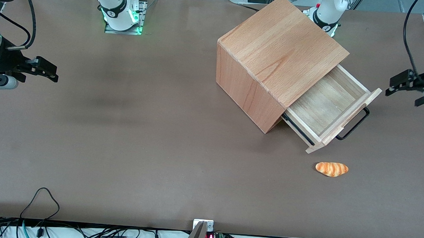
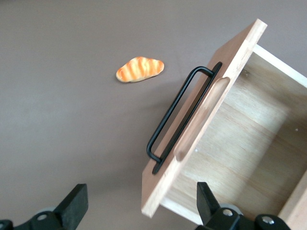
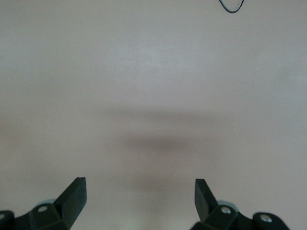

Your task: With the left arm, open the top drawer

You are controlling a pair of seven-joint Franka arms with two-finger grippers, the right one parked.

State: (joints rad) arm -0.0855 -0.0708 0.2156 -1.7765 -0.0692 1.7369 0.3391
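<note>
Beech cabinet (image 1: pixel 273 60) sits toward the working arm's end of the table (image 1: pixel 123 147), its one drawer (image 1: pixel 328 108) pulled well out. One black handle (image 2: pixel 180 112) runs along the drawer front, facing the gripper (image 1: pixel 398 87), which hangs just off it, fingers apart, empty. One bread roll (image 1: pixel 331 169) lies nearer the camera.

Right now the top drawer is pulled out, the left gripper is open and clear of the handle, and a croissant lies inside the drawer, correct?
Not quite: the croissant lies on the table, nearer the front camera than the top drawer, as the front view shows. The gripper is open, off the handle.
</note>
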